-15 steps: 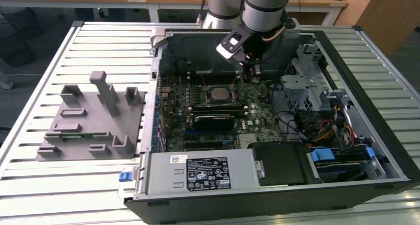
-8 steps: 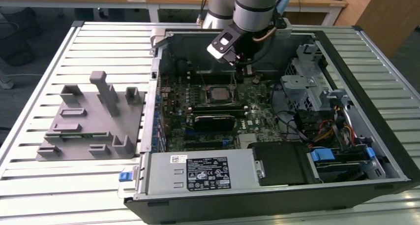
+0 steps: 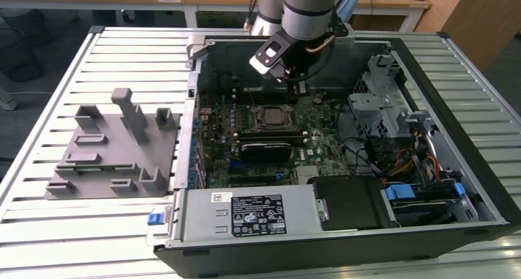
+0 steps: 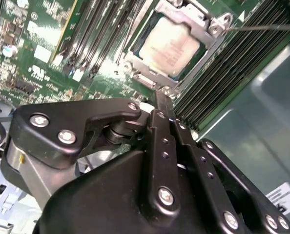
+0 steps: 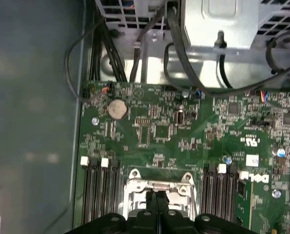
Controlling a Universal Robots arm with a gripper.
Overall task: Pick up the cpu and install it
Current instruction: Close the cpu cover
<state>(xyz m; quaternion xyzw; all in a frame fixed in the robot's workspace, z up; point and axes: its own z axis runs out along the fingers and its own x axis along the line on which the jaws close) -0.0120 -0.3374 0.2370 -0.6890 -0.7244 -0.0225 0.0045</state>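
The cpu (image 4: pixel 170 48), a flat silvery square with a pale rim, lies inside the metal socket frame (image 4: pixel 211 24) on the green motherboard (image 5: pixel 159 131). In the exterior view the cpu (image 3: pixel 273 116) sits at the middle of the open computer case. My gripper (image 4: pixel 162 103) hangs above the board a little off to one side of the socket, its two black fingers pressed together with nothing between them. In the first wrist view the gripper (image 5: pixel 157 201) overlaps the socket frame's (image 5: pixel 157 185) edge. From the exterior view the gripper (image 3: pixel 294 80) hovers beyond the socket.
A thin socket lever (image 4: pixel 262 27) sticks out past the frame. Memory slots (image 5: pixel 98 195) flank the socket. Black cables (image 5: pixel 174 44) and a metal drive cage (image 3: pixel 382 108) sit nearby. A grey tray with upright posts (image 3: pixel 106 151) stands outside the case on the slatted table (image 3: pixel 49 230).
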